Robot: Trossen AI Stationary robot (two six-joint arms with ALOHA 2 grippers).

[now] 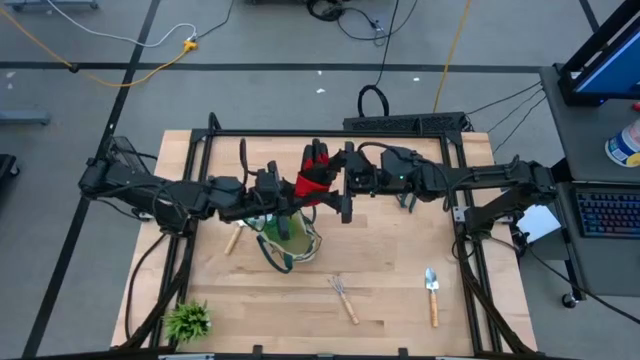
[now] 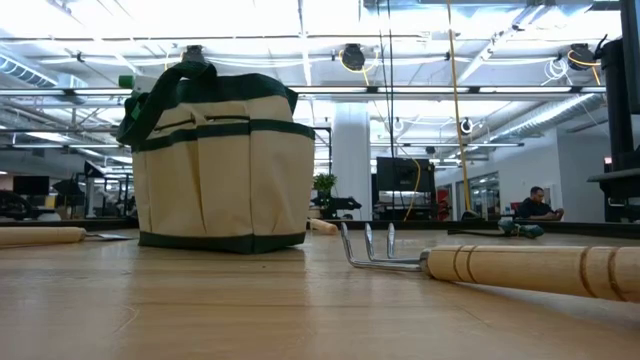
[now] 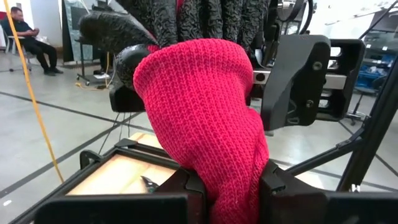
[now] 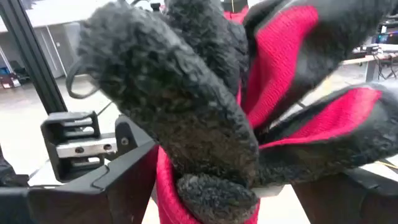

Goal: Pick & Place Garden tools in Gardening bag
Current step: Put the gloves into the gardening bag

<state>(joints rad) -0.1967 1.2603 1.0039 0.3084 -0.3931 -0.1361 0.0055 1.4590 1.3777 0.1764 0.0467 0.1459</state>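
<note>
Flanking bag (image 1: 288,238): rake (image 1: 344,298), trowel (image 1: 432,294), plant (image 1: 188,320).

Grey concrete floor (image 1: 280,85) around a light wood desk (image 1: 385,255), dark tape lines crossing it. Yellow and white cables (image 1: 120,45) trail beyond the desk's far left corner. A side bench (image 1: 600,210) off the right edge carries a keyboard (image 1: 608,212). Level view: open hall, white ceiling with strip lights (image 2: 300,20), white column (image 2: 352,150), dark monitor (image 2: 404,180), a potted plant (image 2: 324,186). A seated person (image 2: 535,206) far right, near a yellow cord (image 3: 34,106).
</note>
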